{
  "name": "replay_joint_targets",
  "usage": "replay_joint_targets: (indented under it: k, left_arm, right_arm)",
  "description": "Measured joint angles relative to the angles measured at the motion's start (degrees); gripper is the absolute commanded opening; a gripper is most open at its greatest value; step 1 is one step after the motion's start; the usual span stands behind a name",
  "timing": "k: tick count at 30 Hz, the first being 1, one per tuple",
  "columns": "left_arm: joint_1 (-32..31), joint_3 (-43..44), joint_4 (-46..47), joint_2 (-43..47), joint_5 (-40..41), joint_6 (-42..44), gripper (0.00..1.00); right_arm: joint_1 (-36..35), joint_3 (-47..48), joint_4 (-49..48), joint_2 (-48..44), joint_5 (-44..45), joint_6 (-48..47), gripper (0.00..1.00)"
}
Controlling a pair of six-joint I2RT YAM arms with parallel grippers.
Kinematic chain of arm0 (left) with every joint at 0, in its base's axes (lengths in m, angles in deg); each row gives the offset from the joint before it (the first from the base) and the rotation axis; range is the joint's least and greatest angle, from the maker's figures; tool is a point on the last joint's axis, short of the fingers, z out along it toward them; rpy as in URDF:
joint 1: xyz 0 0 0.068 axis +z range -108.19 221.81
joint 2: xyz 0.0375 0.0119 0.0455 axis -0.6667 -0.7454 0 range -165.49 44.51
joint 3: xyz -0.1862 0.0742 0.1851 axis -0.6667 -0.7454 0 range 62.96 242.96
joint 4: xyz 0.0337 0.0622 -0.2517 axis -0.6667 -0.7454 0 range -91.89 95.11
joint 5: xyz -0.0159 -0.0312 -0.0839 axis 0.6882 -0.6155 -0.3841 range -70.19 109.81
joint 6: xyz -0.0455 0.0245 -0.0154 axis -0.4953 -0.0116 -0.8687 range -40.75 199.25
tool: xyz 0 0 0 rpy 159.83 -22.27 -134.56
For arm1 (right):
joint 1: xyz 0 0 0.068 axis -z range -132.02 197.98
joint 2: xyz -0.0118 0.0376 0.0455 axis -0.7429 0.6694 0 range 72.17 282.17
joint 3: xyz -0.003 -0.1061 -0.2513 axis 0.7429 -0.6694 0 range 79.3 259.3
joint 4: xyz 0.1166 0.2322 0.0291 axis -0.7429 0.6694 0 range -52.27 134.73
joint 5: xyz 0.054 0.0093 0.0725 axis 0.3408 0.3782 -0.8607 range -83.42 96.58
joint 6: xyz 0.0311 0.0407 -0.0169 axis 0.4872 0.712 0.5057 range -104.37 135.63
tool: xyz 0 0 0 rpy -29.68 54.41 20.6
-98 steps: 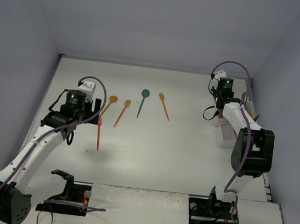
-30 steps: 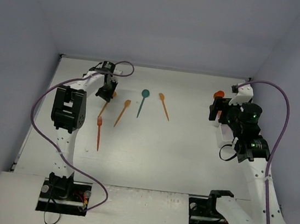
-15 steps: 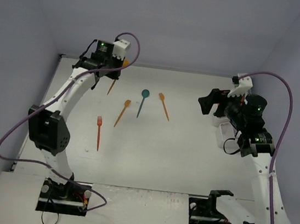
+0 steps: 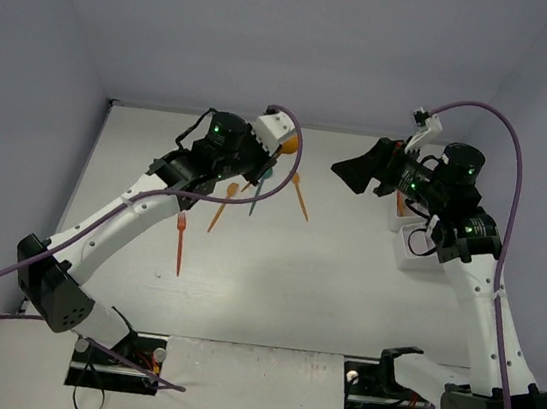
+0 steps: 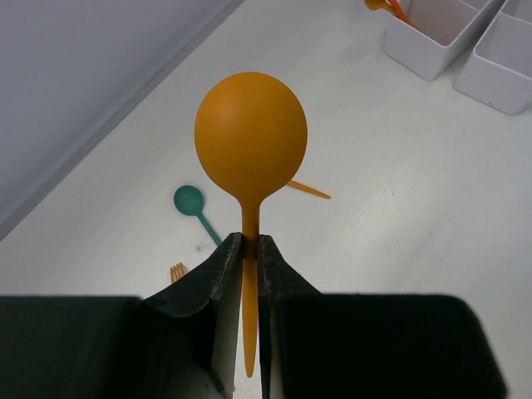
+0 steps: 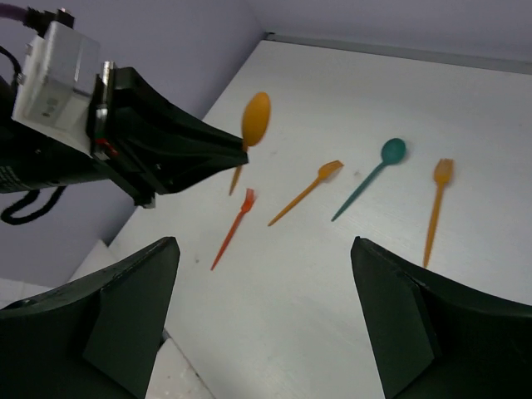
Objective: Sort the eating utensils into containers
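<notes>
Left hand [image 5: 249, 249] pinching orange spoon [image 5: 250, 133] by stem, well left of containers [image 5: 418, 51]. Right hand [image 6: 262, 274] wide open, empty, near containers. Probably best: cross high, lower stem-first.

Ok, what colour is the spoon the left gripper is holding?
Orange; the spoon in the left gripper shows best in the left wrist view.
</notes>
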Motion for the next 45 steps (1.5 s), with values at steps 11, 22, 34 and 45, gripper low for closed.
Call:
replay_joint_targets:
  k: [11,22,34,45]
  left_arm:
    - [-8.32,-0.61,4.14,2.36,1.81,4.00,0.00]
    - [-11.29,-0.65,5.73,2.88,3.05,7.38,0.00]
    - [-12.10,-0.65,6.57,2.88,3.08,9.28,0.00]
    - [-12.11,-2.39,8.27,2.85,3.04,9.58,0.38]
  right_arm:
    - [-4.97,2.97,-0.43,3.76,-2.43,5.20,0.77]
    - [-5.10,2.97,-0.80,5.30,-2.42,7.22,0.57]
    - [-5.10,2.85,-2.27,6.71,-3.01,8.20,0.27]
    - [-5.58,2.69,-2.77,6.92,-4.85,8.74,0.00]
